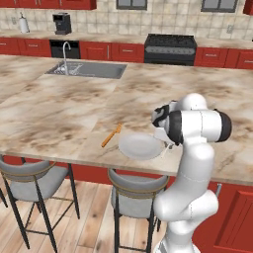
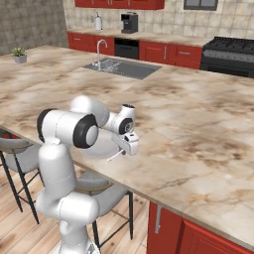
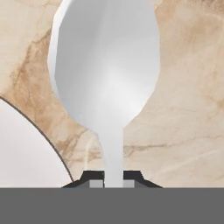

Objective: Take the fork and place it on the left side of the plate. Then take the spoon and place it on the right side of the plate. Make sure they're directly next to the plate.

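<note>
My gripper (image 3: 113,180) is shut on the thin handle of the white spoon (image 3: 107,74), whose round bowl points away from the hand just above the marble counter. The curved rim of the light plate (image 3: 30,153) lies close on the left in the hand view. In the left base view the plate (image 1: 140,146) sits near the counter's front edge, with the orange fork (image 1: 111,135) lying at a slant just left of it. The spoon (image 1: 167,149) hangs at the plate's right rim, under the hand. From the right base view, the gripper (image 2: 130,145) holds the spoon (image 2: 116,157) beside the partly hidden plate (image 2: 101,148).
A sink (image 1: 87,69) with a faucet is set into the counter at the far left. The black stove (image 1: 170,48) and red cabinets line the back wall. Two stools (image 1: 29,174) stand below the counter's front edge (image 1: 99,165).
</note>
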Tool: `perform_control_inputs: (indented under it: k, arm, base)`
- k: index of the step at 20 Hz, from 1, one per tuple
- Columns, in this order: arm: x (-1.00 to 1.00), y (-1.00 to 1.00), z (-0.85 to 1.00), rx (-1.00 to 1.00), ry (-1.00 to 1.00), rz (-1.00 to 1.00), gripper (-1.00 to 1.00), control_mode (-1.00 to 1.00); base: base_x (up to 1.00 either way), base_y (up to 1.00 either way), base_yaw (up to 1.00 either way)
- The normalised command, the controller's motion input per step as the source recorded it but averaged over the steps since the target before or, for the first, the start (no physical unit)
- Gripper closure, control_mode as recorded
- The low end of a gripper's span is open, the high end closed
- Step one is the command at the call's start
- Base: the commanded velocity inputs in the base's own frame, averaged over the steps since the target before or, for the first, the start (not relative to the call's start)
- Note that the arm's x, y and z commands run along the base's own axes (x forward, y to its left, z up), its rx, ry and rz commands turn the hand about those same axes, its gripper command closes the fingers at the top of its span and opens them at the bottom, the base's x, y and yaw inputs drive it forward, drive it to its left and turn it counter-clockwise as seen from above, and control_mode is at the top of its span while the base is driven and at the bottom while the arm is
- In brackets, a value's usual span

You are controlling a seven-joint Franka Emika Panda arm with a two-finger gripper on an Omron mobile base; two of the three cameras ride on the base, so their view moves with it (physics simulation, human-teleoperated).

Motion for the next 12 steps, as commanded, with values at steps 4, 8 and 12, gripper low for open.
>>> perform_control_inputs:
  k: [4, 8, 12]
  arm:
    - [0.11, -0.14, -0.14, -0.03, 0.00, 0.00, -1.00, -1.00]
    - [0.08, -0.02, -0.04, -0.06, 0.00, 0.00, -1.00, -1.00]
    - [0.01, -0.01, 0.00, -0.05, 0.00, 0.00, -1.00, -1.00]
  base:
    - [0.00, 0.00, 0.00]
    - [0.00, 0.00, 0.00]
    - [0.00, 0.00, 0.00]
